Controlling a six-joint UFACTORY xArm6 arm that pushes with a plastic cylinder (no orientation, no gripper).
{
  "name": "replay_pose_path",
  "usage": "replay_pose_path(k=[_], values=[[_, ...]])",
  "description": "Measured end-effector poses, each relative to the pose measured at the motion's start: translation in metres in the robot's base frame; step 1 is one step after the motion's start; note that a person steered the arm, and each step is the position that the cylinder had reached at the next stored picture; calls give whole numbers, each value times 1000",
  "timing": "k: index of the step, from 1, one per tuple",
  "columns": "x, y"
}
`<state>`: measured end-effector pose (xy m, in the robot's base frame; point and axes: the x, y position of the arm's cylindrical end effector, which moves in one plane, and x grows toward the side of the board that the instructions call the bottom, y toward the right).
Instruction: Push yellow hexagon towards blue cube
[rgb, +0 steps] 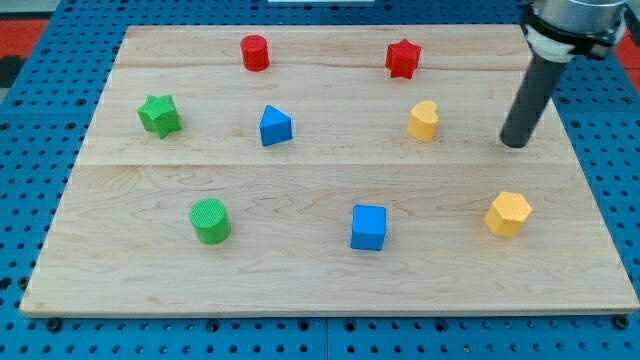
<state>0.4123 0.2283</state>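
**Blue cube and yellow hexagon sit low on the board**

Nearest the view's bottom, the blue cube (368, 227) rests on the wooden board (300, 280), with the yellow hexagon (508, 213) well apart to its right. My tip (514, 143) stands above the hexagon, towards the view's top, not touching it (a bare rod, no pincer to open or close). A yellow heart-shaped block (423, 120) lies left of my tip.
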Motion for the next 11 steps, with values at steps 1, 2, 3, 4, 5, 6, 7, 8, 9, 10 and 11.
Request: replay_pose_path(k=[1,2,3,4,5,6,7,8,9,10,11], values=[[29,-9],[37,37],[73,49],[91,44],[90,44],[91,43],[91,42],[131,13],[178,-11],[148,-55],[147,-17]])
